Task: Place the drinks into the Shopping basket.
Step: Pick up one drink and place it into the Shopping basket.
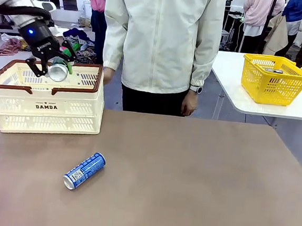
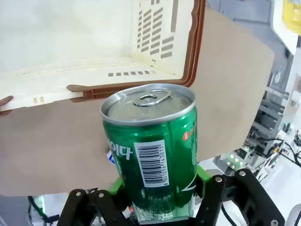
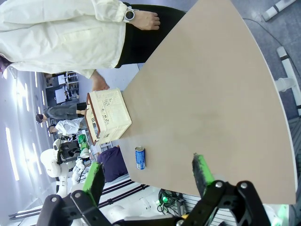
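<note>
My left gripper [image 1: 54, 62] is shut on the green drink can [image 1: 58, 71] and holds it tilted just above the open top of the cream Shopping basket [image 1: 43, 103] at the table's far left. In the left wrist view the green can [image 2: 151, 150] stands between my fingers with its silver top facing the basket's brown rim [image 2: 198, 42]. The blue drink can [image 1: 84, 170] lies on its side on the brown table, in front of the basket. My right gripper [image 3: 148, 176] hangs open high above the table, with the blue can [image 3: 139, 157] and the basket [image 3: 109, 117] far off to its left.
A person in a pale jacket [image 1: 162, 40] stands at the far edge, hands down by the sides. One hand [image 1: 108, 75] is close to the basket's right end. A yellow basket [image 1: 274, 77] sits on a separate white table at the back right.
</note>
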You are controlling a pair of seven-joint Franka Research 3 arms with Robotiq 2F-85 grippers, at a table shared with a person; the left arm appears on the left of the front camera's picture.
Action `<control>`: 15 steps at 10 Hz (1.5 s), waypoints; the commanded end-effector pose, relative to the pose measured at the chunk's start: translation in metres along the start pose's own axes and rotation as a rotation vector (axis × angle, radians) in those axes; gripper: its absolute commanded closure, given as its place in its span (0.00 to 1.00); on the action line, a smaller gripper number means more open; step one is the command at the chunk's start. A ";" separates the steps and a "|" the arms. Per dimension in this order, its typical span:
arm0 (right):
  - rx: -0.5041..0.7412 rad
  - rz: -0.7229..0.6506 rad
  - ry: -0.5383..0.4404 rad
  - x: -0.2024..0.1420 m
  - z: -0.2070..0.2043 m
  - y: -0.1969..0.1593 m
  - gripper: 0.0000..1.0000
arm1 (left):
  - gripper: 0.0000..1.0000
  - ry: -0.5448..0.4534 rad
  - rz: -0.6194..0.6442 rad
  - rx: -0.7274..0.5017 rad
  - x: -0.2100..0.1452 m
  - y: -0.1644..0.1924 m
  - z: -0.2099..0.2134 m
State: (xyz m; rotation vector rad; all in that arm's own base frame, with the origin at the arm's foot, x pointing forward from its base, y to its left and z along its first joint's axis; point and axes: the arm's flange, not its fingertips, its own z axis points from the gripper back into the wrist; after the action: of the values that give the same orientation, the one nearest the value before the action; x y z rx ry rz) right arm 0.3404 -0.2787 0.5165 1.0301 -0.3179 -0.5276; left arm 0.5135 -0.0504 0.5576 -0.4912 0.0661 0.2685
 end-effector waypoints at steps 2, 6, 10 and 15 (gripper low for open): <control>-0.011 0.021 0.009 -0.002 0.002 0.001 0.00 | 1.00 -0.124 -0.010 0.018 0.007 -0.009 0.009; -0.011 0.021 0.009 -0.002 0.002 0.001 0.00 | 1.00 -0.099 -0.011 0.009 0.008 -0.005 0.008; -0.011 0.021 0.009 -0.002 0.002 0.001 0.00 | 1.00 -0.166 -0.224 0.118 0.075 -0.003 -0.011; -0.011 0.021 0.009 -0.002 0.002 0.001 0.00 | 1.00 -0.039 -0.382 0.271 0.103 0.013 -0.045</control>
State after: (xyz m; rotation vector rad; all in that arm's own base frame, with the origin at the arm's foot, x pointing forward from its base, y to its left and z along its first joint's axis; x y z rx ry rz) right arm 0.3403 -0.2787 0.5167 1.0299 -0.3183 -0.5273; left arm 0.6098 -0.0386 0.4862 -0.2628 -0.0487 -0.0741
